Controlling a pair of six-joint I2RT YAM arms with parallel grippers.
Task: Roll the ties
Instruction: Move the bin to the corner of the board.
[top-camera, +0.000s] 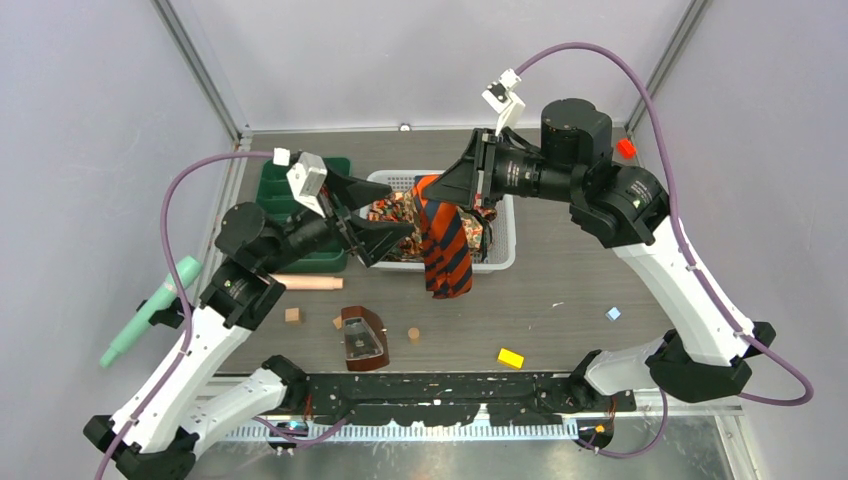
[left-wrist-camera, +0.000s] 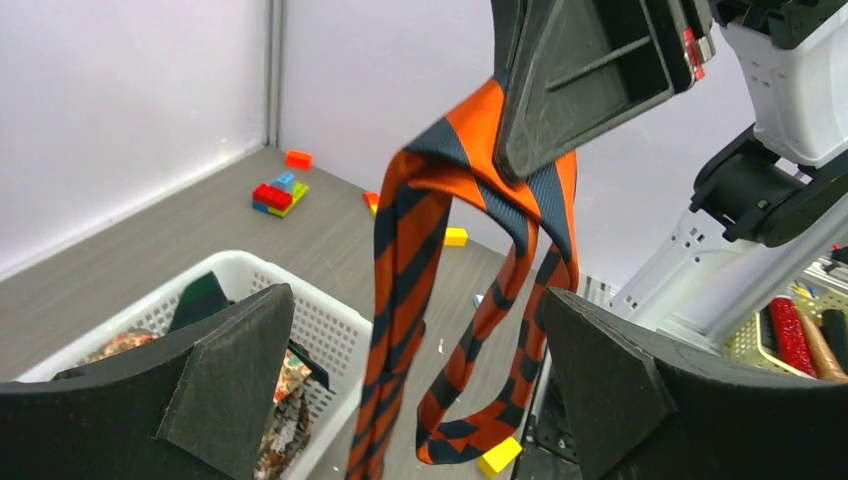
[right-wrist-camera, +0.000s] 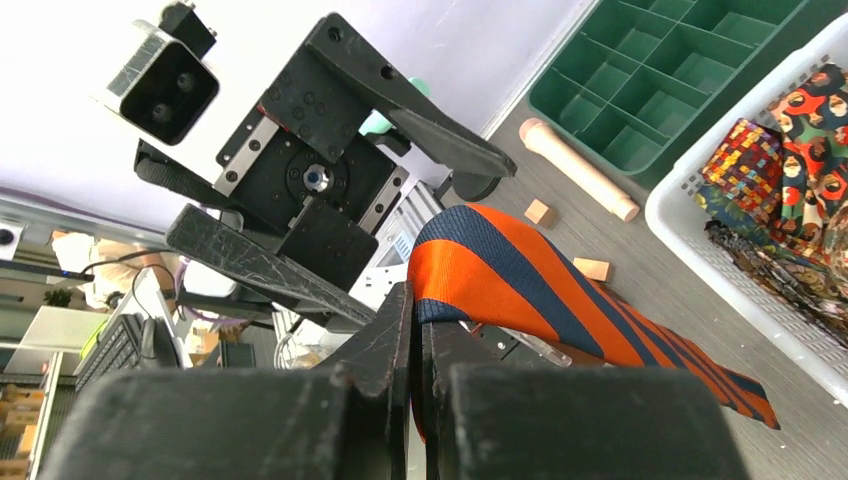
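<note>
My right gripper (top-camera: 437, 190) is shut on the orange-and-dark striped tie (top-camera: 445, 250) and holds it up over the white mesh basket (top-camera: 503, 262). The tie hangs in folds, its end past the basket's front rim. In the right wrist view the closed gripper (right-wrist-camera: 415, 300) pinches the tie (right-wrist-camera: 500, 275). My left gripper (top-camera: 385, 215) is open and empty, just left of the hanging tie. In the left wrist view the tie (left-wrist-camera: 400, 250) hangs between and beyond its spread fingers (left-wrist-camera: 230, 370). Paisley ties (top-camera: 395, 213) and a dark green one (left-wrist-camera: 200, 295) lie in the basket.
A green compartment tray (top-camera: 285, 195) stands left of the basket. A wooden cylinder (top-camera: 308, 283), small wooden blocks (top-camera: 293, 315), a brown object (top-camera: 362, 338) and a yellow brick (top-camera: 511, 357) lie in front. A red block (top-camera: 626, 148) is at the back right.
</note>
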